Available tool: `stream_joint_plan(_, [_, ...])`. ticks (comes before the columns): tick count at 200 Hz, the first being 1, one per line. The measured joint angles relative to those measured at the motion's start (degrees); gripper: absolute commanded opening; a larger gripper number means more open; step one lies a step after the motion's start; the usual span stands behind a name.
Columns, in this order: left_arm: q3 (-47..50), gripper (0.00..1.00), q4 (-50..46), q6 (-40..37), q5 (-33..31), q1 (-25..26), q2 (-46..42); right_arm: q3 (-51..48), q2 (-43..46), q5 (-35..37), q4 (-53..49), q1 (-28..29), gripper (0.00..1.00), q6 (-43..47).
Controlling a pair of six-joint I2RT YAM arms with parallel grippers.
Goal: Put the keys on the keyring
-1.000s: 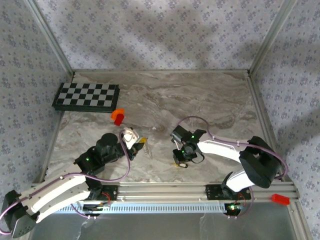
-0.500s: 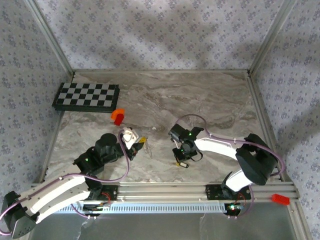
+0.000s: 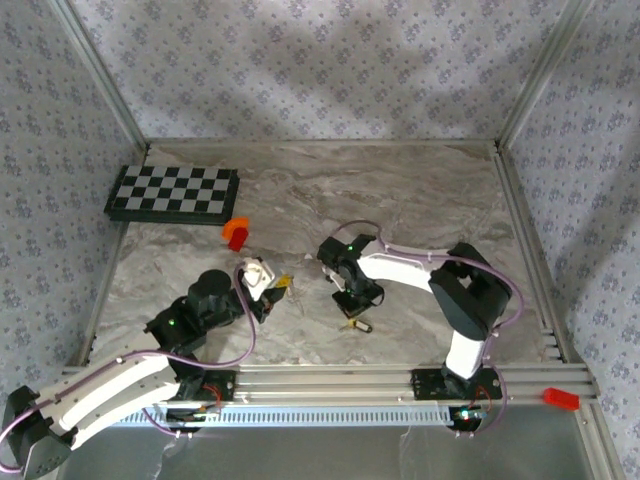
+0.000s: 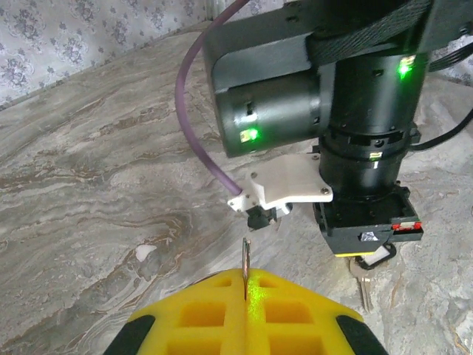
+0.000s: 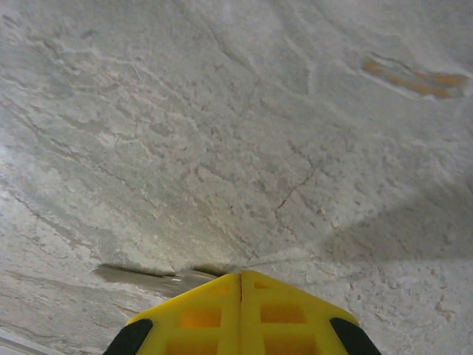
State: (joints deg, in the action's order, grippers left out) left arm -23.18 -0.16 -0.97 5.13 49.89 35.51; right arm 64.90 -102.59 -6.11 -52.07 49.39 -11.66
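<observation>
The keyring (image 4: 245, 266) is a thin silvery metal loop. In the left wrist view it stands upright and edge-on, its lower part clamped between the yellow pads of the left gripper (image 4: 244, 297), clear of the table.

The key (image 4: 363, 288) is tiny, with a thin silver blade. The blade projects from the closed tips of the right gripper (image 4: 367, 240), low over the table; its head is hidden there. The key (image 3: 358, 323) and keyring are near each other but apart.
</observation>
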Motion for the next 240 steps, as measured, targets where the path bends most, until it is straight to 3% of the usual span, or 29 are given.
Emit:
stream_joint_plan(74, [0.4,0.0,0.0,0.0,-0.5,0.2,-2.0,5.7,-4.3,1.2,-3.9,0.0,0.01,4.9])
stream_joint_plan(136, [0.9,0.0,0.0,0.0,-0.5,0.2,-2.0,5.1,-4.2,-0.6,-1.9,-0.9,0.27,4.2])
stream_joint_plan(180, [0.9,0.0,0.2,0.0,-0.4,0.2,-1.0,-2.4,6.1,-1.3,2.2,-3.7,0.49,-0.6])
stream_joint_plan(240, [0.9,0.0,0.3,0.0,-0.4,0.2,-1.0,-12.0,16.6,-5.8,12.2,-5.1,0.48,-8.5])
